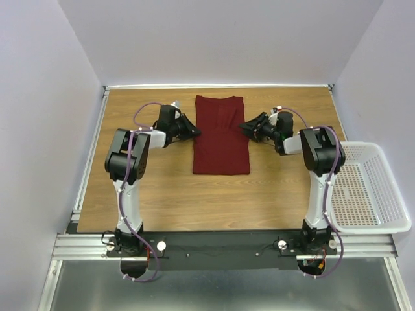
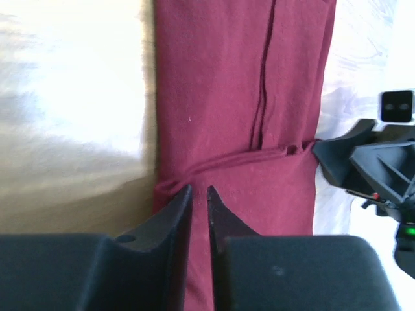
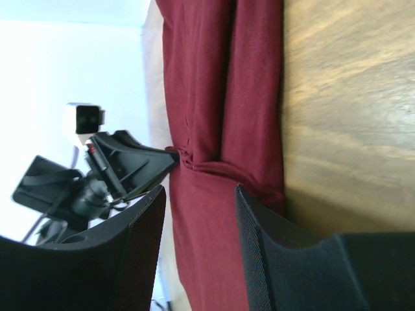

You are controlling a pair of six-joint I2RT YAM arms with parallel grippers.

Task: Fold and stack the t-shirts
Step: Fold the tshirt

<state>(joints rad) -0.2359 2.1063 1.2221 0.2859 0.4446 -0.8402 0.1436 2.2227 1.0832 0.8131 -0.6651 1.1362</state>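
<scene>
top external, left pincer (image 1: 197, 133) opening at t-shirt (image 1: 220, 148) edge

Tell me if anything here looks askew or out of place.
The maroon t-shirt lies mostly flat, but a ridge of bunched cloth runs across its middle, from the left gripper, whose jaws are opening at its edge, toward the right gripper. Nothing else stands out.

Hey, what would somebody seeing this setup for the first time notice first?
A maroon t-shirt, folded into a long strip, lies in the middle of the wooden table. An arm flanks it on each side: the left gripper is just opening at its left edge, and the right gripper sits open at its right edge. A white mesh basket stands at the table's right edge.
</scene>
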